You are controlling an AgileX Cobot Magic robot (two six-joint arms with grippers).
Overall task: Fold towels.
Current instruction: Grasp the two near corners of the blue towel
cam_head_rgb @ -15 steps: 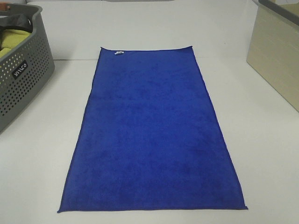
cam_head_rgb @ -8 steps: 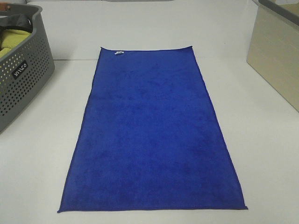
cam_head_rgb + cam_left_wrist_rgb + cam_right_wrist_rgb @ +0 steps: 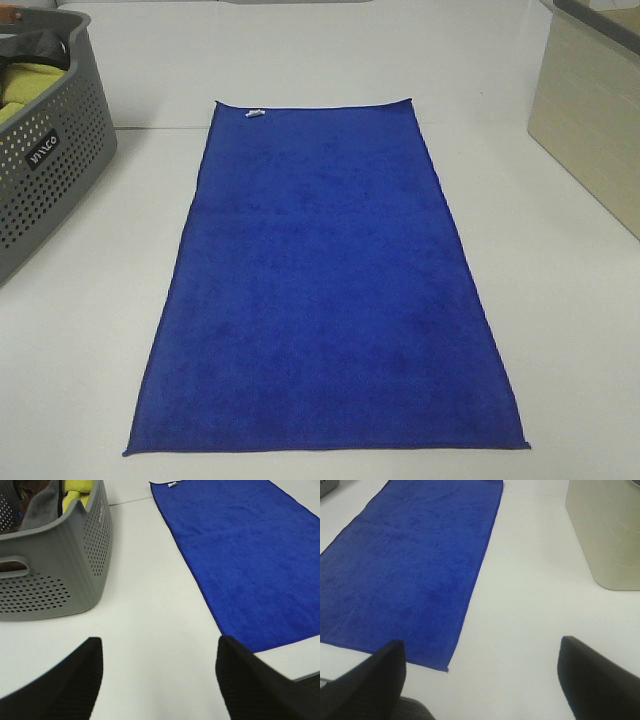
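I read this as lab / test bench staged w/ laundry props, not lived-in home. Plain white table [image 3: 90, 330] fills all my views, join line running across top. Grey perforated basket [image 3: 55, 575] w/ yellow-green cloth [image 3: 77, 487] inside sits ahead of left fingers [image 3: 65, 680], outer side. Beige bin [image 3: 605, 535] ahead of right fingers [image 3: 595, 680], outer side. Blue towel [image 3: 325, 290] spread flat and squared up, ahead of both finger pairs, inner side of each. Tidy, deliberate layout, robot fingers over it: demo setup.
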